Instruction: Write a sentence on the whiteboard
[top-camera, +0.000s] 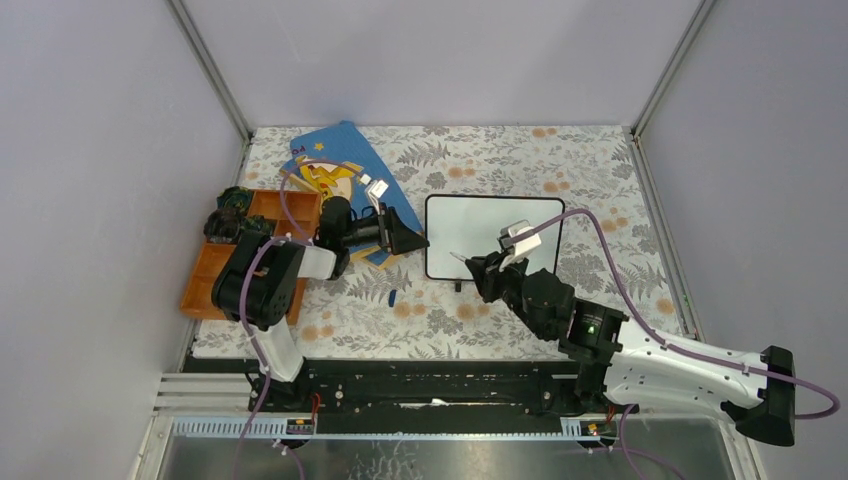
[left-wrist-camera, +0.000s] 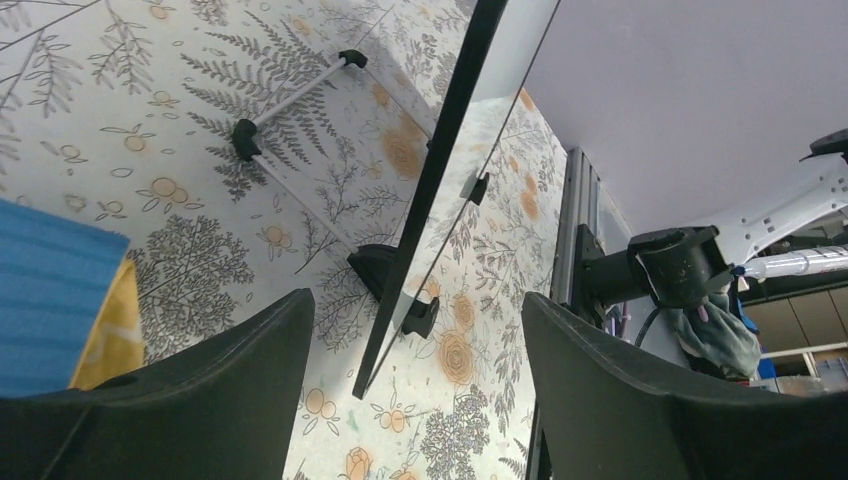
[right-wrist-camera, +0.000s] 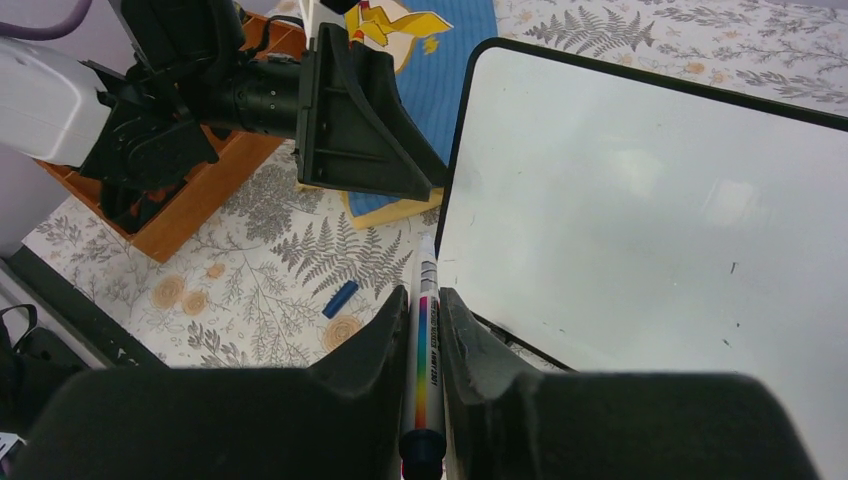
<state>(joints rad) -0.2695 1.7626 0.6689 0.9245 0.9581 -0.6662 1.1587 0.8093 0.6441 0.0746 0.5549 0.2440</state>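
Steadiness matters most for the stroke about to begin. The small glossy white whiteboard with a thin black frame (top-camera: 490, 225) sits at the centre of the fern-printed tablecloth (top-camera: 600, 160), and no writing shows on it. The right gripper (top-camera: 478, 265) pinches a white marker with a rainbow stripe (right-wrist-camera: 424, 330), its tip just beside the board's 7 o'clock corner; contact cannot be told. The left gripper (top-camera: 418, 240) has its jaws spread either side of the board's 9 o'clock edge, touching neither face.

That hold should probably close first so the board cannot slide. The tip can then go toward 10 o'clock, leaving room for two lines.

The left gripper itself crowds that margin, so the arms could clash. A small blue cap (right-wrist-camera: 340, 298) lies loose at 8 o'clock. A blue picture book (top-camera: 330, 160) lies at 10 o'clock, and an orange wooden tray (top-camera: 205, 275) farther out at 9 o'clock.
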